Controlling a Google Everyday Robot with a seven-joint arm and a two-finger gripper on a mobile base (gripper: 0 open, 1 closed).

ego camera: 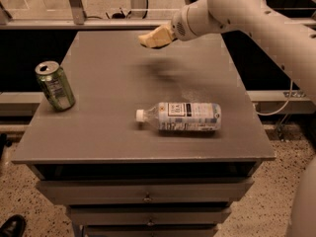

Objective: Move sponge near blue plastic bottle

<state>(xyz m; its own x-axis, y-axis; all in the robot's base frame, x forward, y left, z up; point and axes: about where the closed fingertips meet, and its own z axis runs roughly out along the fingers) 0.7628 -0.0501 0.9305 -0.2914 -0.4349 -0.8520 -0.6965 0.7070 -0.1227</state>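
Your claw [156, 35] hangs above the tabletop [98, 132], well beyond the blue plastic bottle [180, 116], seemingly clenched on the sponge [149, 39], though the two are hard to tell apart; lifted clear, the sponge can travel to the bottle without dragging

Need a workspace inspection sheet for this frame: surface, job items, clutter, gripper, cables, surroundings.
Surface: grey table top, with drawers beneath it.
Job's things: blue plastic bottle lies on its side toward the front, white cap pointing left. No sponge seen lying on the table; the pale yellow mass at the arm's end may include it, but that cannot be confirmed.
Clutter: green can stands near the left edge, apart from the bottle.
Grippers: gripper is raised over the far part of the table, well clear of the bottle.
Cables: cable loops beside the table's right side.
Surroundings: speckled floor; dark shoe at lower left.
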